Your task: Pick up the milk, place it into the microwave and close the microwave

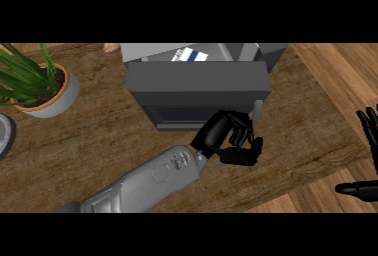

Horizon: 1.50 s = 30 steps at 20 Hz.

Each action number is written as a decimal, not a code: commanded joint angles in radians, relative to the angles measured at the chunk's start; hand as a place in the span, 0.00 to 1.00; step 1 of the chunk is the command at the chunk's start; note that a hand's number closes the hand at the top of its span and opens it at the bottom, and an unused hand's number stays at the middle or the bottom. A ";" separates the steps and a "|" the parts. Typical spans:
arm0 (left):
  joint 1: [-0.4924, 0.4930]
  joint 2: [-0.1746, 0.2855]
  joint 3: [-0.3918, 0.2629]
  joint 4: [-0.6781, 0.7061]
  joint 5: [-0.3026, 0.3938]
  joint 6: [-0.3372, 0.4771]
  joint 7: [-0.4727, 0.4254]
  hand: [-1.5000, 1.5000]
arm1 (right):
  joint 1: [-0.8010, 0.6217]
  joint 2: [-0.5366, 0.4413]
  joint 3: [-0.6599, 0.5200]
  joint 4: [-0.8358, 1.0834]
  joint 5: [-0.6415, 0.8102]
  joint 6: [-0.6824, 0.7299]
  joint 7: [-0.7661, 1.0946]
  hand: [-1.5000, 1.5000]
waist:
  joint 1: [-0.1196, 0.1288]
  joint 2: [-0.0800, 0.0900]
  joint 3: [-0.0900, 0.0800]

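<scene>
**Poised for the closing push**

We see the left hand [230, 142] curled, carrying nothing, beside the thin handle of the microwave [198, 80] door, likely to push it closed. The milk [190, 54] shows beyond (inside or behind, we cannot tell).

The right hand [367, 131] is cut by the view's right edge, only fingers and thumb showing. The left hand [230, 140] hides part of the microwave [196, 82] front. The milk carton [189, 54] shows only partly past the top edge of the microwave's open door. The left edge cuts a grey plate [4, 136].
</scene>
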 commanded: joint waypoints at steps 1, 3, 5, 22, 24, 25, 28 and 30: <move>-0.085 -0.014 0.023 0.023 0.040 0.015 -0.005 1.00 | -0.020 -0.011 0.013 -0.017 -0.022 0.068 -0.007 0.00 | -0.026 0.005 0.001; -0.110 -0.014 0.025 0.043 0.046 0.026 -0.005 1.00 | -0.037 -0.009 0.015 -0.017 -0.039 0.078 -0.001 0.00 | -0.040 0.015 0.004; -0.140 -0.014 0.040 0.056 0.073 0.024 0.007 1.00 | -0.052 -0.018 0.015 -0.033 -0.057 0.084 0.022 0.00 | -0.050 0.014 0.002; -0.267 -0.013 0.056 0.175 0.162 0.080 0.011 1.00 | -0.142 -0.092 0.115 -0.141 -0.084 0.211 0.120 0.00 | -0.119 0.034 0.005; -0.264 -0.013 0.047 0.175 0.169 0.079 0.008 1.00 | -0.161 -0.107 0.153 -0.179 -0.065 0.248 0.124 1.00 | -0.112 0.034 0.005; -0.269 -0.012 0.052 0.182 0.177 0.082 0.017 1.00 | -0.175 -0.117 0.168 -0.207 -0.059 0.267 0.126 1.00 | -0.117 0.031 0.005; -0.269 -0.012 0.042 0.183 0.183 0.088 0.003 1.00 | -0.192 -0.123 0.210 -0.263 -0.051 0.298 0.131 1.00 | -0.119 0.029 0.006; -0.270 -0.012 0.042 0.190 0.190 0.095 0.000 1.00 | -0.198 -0.135 0.221 -0.291 -0.055 0.306 0.144 1.00 | -0.125 0.027 0.006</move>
